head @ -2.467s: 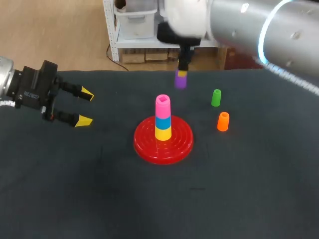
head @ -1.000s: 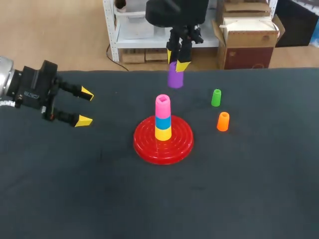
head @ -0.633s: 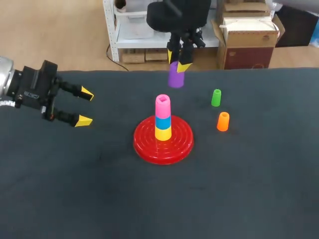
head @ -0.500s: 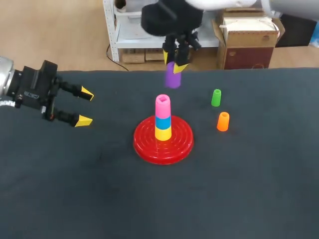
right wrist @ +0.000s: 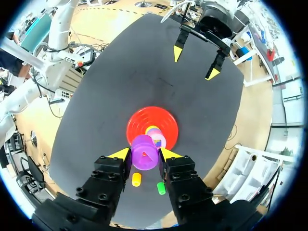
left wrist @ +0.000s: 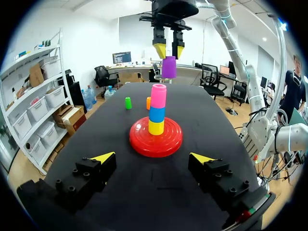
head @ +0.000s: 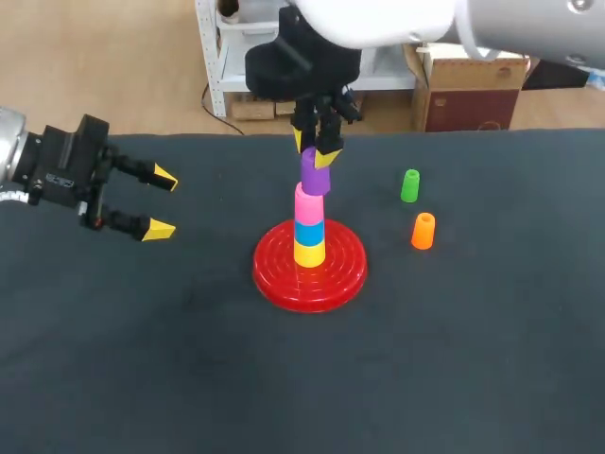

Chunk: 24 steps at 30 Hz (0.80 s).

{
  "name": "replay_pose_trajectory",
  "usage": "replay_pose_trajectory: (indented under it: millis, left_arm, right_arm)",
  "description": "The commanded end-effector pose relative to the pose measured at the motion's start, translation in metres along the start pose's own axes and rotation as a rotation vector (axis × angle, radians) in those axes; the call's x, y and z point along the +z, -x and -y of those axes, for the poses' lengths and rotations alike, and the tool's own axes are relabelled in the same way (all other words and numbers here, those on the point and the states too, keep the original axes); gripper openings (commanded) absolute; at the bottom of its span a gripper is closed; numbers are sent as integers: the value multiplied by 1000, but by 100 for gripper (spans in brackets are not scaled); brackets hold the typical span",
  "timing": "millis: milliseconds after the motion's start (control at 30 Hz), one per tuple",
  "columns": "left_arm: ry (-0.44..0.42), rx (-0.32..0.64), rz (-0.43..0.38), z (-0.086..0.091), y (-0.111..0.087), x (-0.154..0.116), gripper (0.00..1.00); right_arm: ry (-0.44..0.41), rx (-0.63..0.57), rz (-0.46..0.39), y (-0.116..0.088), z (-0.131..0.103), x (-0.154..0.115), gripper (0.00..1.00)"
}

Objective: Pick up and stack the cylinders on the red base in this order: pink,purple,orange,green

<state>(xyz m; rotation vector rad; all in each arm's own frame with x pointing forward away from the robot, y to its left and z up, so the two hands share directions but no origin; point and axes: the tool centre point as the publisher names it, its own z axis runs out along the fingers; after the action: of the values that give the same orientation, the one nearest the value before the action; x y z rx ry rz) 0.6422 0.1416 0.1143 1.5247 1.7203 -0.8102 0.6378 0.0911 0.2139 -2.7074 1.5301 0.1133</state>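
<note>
Near the table's left edge, my left gripper (head: pixel 163 202) hangs wide open. At mid-table, pink (head: pixel 308 202) already tops the stack on the red base (head: pixel 274 274). My right gripper (head: pixel 315 151), clamped on purple (head: pixel 314 172), has carried it in from the far edge to just above pink. Rightward, green (head: pixel 409 185) and orange (head: pixel 423 231) remain unstacked.

Left hand (head: pixel 163 202) wide, right hand (head: pixel 312 151) clenched
</note>
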Motion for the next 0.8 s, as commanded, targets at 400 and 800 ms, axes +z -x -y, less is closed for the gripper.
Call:
replay_pose_trajectory:
  millis: [400,800]
  left_arm:
    - [1,2,2,0,-1,0,100]
    - [1,2,2,0,-1,0,100]
  right_arm:
    - [88,-16,14,-1,19,22,0]
    - [88,-15,-2,-7,27,24,0]
